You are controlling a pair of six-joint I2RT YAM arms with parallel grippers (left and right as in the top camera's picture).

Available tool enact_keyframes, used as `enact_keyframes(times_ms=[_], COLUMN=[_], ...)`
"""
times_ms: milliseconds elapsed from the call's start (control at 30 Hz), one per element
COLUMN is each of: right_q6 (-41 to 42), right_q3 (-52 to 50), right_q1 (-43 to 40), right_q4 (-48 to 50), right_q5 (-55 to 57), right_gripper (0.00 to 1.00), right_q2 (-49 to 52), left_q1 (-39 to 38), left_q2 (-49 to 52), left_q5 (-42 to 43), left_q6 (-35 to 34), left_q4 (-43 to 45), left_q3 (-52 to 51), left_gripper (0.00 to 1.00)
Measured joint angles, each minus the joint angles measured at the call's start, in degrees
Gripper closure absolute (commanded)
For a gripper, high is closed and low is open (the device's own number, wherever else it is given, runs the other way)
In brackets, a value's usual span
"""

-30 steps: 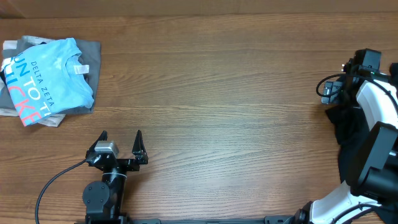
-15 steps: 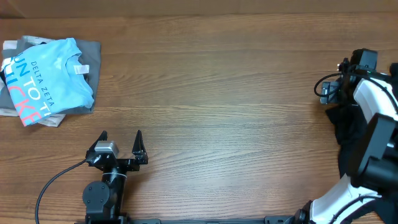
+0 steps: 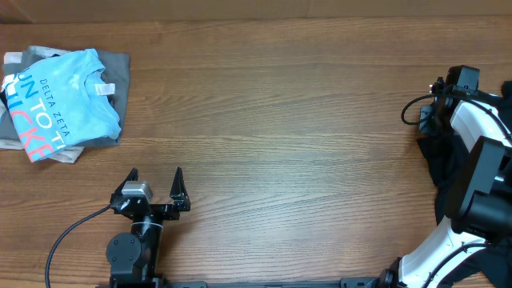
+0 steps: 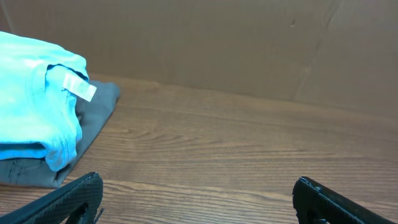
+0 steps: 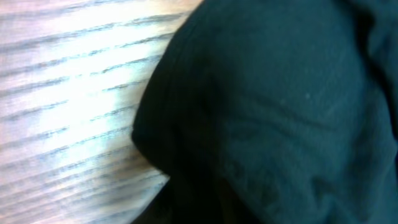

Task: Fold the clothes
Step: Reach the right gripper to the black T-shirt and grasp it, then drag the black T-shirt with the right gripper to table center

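Over on the far right of the brown wooden tabletop (image 3: 280,96), the plain black T-shirt of soft fabric (image 3: 432,164) lies bunched at the right edge, largely tucked beneath the white-and-black right arm (image 3: 480,144). The right wrist view is mostly dark cloth, one rounded, rumpled edge resting on the wood grain, so the right tool is right down on the garment. It is closing on the cloth. The left tool (image 3: 155,172) sits near the front edge on the left side, jaws spread wide and holding nothing, well apart from the shirt. That settles the key relation: the shirt lies directly at the right tool and far off to the right of the left one, so the right arm is much the nearer. What shows of the shirt runs front to back along the right edge, but it is crumpled and mostly covered. No neck tag shows, so which way the collar points I cannot say. My guess is that it needs drawing leftward onto open wood for spreading. In the far left corner, a light-blue printed T-shirt (image 3: 60,104) rests on a grey folded shirt (image 3: 116,68).
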Motion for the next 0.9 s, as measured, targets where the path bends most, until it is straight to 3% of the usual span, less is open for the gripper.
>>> enact_keyframes(times_ms=[433,633,900], right_q6=[3.21,7.43,18.99], right_q3=[1.16,3.98,4.37], right_q1=[3.28,13.55,31.3], right_q4=[-0.37,2.34,13.92], right_q5=[-7.98,-13.84,-18.91], right_gripper=[0.96,0.96,0.96], right_q2=[0.02,0.02,0.02], left_q1=[0.0,0.0,0.0], left_q2=[0.0,0.0,0.0], left_q5=[0.0,0.0,0.0], left_q6=[0.0,0.0,0.0], left_q4=[0.0,0.0,0.0], left_q3=[0.0,0.0,0.0], left_gripper=[0.0,0.0,0.0])
